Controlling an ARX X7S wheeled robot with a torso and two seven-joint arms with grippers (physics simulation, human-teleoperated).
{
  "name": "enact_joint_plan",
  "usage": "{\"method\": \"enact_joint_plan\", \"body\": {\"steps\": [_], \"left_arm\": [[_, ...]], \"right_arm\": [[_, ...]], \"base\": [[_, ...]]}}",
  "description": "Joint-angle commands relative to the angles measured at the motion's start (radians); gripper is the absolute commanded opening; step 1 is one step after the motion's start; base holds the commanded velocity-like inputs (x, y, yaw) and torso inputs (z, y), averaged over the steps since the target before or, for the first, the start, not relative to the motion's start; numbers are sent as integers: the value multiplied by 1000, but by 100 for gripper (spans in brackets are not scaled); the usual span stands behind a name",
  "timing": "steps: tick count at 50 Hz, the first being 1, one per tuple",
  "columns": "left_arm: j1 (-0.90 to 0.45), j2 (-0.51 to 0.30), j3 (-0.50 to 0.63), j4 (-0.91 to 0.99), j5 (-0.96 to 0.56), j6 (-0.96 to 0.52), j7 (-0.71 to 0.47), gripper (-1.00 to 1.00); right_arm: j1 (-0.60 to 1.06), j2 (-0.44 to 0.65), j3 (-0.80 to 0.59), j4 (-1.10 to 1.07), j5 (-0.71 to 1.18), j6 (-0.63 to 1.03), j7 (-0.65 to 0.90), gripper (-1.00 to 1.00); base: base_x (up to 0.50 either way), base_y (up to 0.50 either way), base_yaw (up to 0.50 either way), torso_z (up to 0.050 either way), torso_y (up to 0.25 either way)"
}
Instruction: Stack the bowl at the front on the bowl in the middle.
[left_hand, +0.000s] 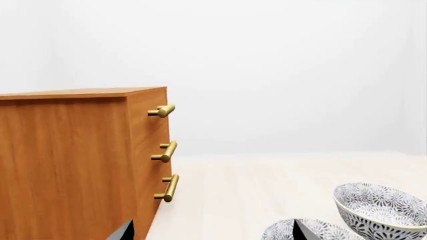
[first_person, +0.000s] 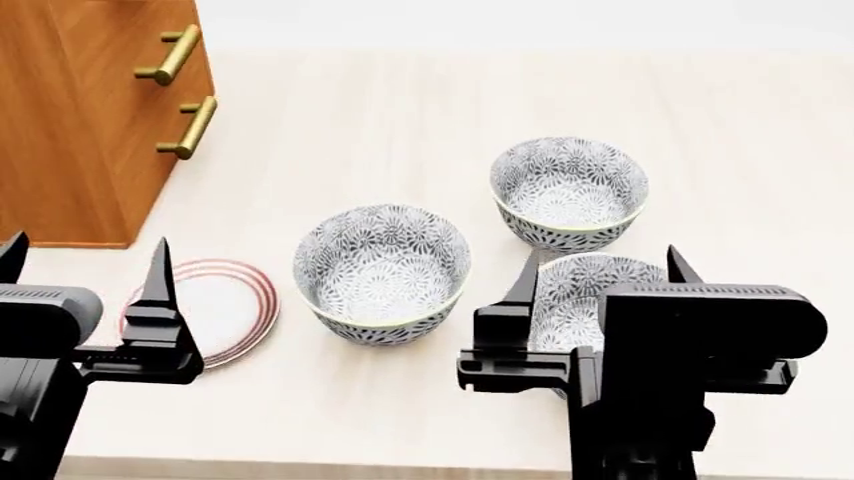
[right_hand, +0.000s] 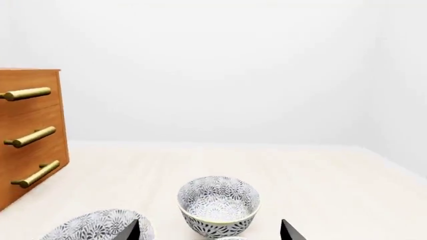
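Three alike flower-patterned bowls stand on the pale table. The bowl at the front (first_person: 577, 300) lies nearest me at the right, partly hidden under my right gripper (first_person: 601, 276); only a sliver of its rim (right_hand: 232, 238) shows in the right wrist view. The bowl in the middle (first_person: 382, 268) (right_hand: 93, 227) (left_hand: 280, 232) stands to its left. Hovering over the front bowl, the right gripper (right_hand: 210, 232) is open, its fingers either side of the rim and holding nothing. My left gripper (first_person: 84, 268) (left_hand: 213, 232) hangs open and empty at the left.
A third bowl (first_person: 570, 190) (right_hand: 219, 202) (left_hand: 380, 207) stands farther back. A white plate with red rings (first_person: 247, 300) lies beside the left gripper. A wooden drawer cabinet (first_person: 80, 110) (left_hand: 73, 160) with brass handles occupies the far left corner.
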Motion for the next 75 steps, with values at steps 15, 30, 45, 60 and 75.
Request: {"method": "enact_joint_plan", "body": {"steps": [15, 30, 45, 60, 75], "left_arm": [[0, -17, 13, -3, -16, 10, -15, 100], [-3, -24, 22, -3, -25, 11, -24, 100], [-2, -30, 25, 4, -36, 8, -35, 100], [-14, -37, 29, 15, -52, -11, -42, 100], [-19, -46, 28, -4, -61, 5, -43, 100]], "right_arm": [[6, 18, -19, 2, 23, -9, -1, 100], [5, 28, -27, 3, 29, -17, 5, 100], [110, 9, 22, -3, 50, 197, 79, 100], [528, 8, 204, 248, 129, 592, 74, 100], [763, 36, 225, 715, 114, 566, 48, 100]], "base": [[500, 0, 0, 0, 0], [500, 0, 0, 0, 0], [100, 0, 0, 0, 1], [0, 0, 0, 0, 0], [0, 0, 0, 0, 0]]}}
